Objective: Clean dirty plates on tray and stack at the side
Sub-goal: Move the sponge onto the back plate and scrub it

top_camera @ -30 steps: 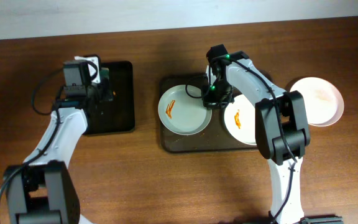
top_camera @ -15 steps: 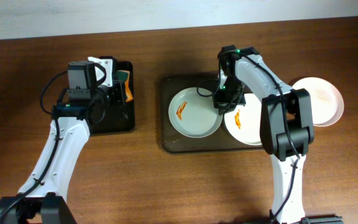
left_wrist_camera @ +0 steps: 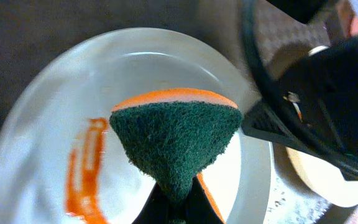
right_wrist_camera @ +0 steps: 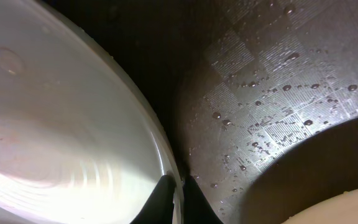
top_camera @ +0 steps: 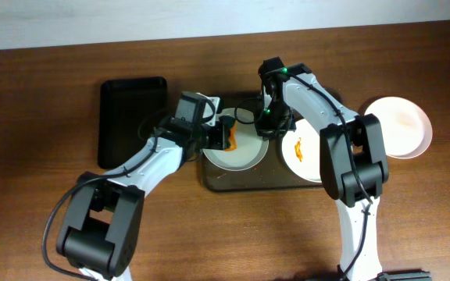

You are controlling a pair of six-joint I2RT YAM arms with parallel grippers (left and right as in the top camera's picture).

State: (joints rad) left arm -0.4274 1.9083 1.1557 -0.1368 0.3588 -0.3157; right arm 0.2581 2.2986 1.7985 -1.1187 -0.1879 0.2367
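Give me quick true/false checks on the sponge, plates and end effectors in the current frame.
1. The left end effector holds a sponge. True.
2. The right end effector pinches the rim of the left plate. True.
3. All three plates sit on the brown tray. False: the third plate lies on the table, right of the brown tray.
4. The left plate is wiped clean. False: it bears an orange smear.

Left arm swings off the black tray (top_camera: 133, 121) and across to the tray (top_camera: 233, 181). The left gripper (top_camera: 219, 136) now holds the sponge (left_wrist_camera: 176, 140) over the left plate (top_camera: 237, 156). The right gripper (top_camera: 266, 121), pinching that plate's rim, drags it back leftward after nudging it right.
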